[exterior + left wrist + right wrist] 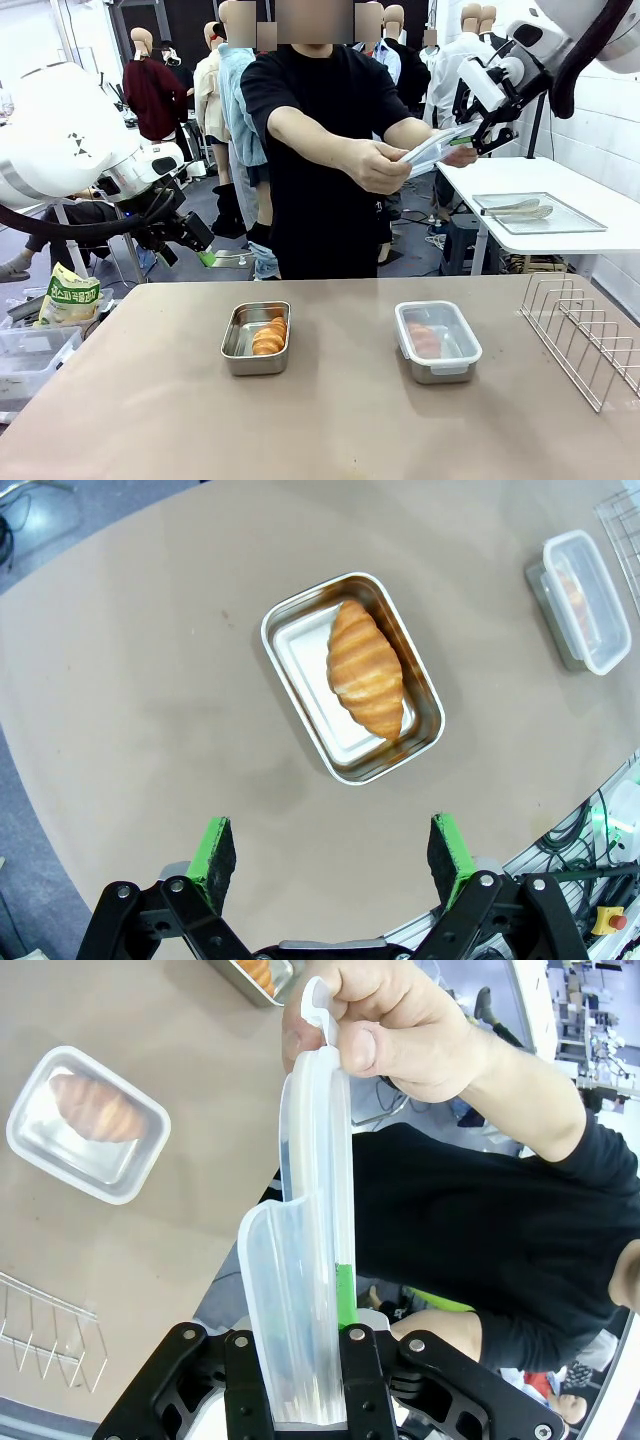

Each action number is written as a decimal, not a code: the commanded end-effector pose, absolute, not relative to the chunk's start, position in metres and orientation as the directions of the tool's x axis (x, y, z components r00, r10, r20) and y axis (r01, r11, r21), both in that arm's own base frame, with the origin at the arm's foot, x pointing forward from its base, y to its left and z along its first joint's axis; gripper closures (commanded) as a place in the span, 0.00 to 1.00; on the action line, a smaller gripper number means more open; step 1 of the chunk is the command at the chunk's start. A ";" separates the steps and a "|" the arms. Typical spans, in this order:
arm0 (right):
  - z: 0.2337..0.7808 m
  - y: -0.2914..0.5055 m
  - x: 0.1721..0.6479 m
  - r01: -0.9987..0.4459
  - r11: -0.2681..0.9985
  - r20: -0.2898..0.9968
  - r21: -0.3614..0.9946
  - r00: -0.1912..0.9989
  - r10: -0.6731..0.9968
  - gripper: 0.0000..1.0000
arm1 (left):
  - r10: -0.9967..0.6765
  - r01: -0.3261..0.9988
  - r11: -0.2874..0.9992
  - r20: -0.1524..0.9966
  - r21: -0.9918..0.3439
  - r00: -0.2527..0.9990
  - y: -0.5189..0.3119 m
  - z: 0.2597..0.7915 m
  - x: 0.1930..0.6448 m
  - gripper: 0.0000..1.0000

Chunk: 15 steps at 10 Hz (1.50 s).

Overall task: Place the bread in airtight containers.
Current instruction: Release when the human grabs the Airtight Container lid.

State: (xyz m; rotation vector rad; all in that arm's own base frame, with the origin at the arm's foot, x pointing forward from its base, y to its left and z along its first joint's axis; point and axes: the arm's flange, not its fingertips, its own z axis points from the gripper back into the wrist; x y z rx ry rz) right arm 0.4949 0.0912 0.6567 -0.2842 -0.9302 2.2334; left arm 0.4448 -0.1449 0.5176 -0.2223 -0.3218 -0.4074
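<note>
One croissant lies in an open steel container left of the table's middle. A second croissant sits in the other container, which has its clear lid on. My right gripper is raised at the far right, shut on another clear lid; the person's hand holds that lid's other end. In the right wrist view the lid stands between my fingers, with the hand pinching its tab. My left gripper hangs open above the open container and its croissant.
A wire rack stands at the table's right edge. Behind it, a side table carries a flat steel tray with tongs. At the left, beside the table, are a snack bag and a clear plastic box.
</note>
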 end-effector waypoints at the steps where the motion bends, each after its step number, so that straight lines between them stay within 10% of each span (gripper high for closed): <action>1: 0.658 0.091 0.494 -0.516 -0.504 0.060 -0.693 -0.738 0.673 1.00 | -0.349 0.419 0.896 0.352 -0.146 0.868 -0.144 0.519 0.445 0.00; 15: 0.658 0.091 0.494 -0.516 -0.504 0.060 -0.693 -0.738 0.673 1.00 | -0.349 0.419 0.896 0.352 -0.146 0.868 -0.144 0.519 0.445 0.00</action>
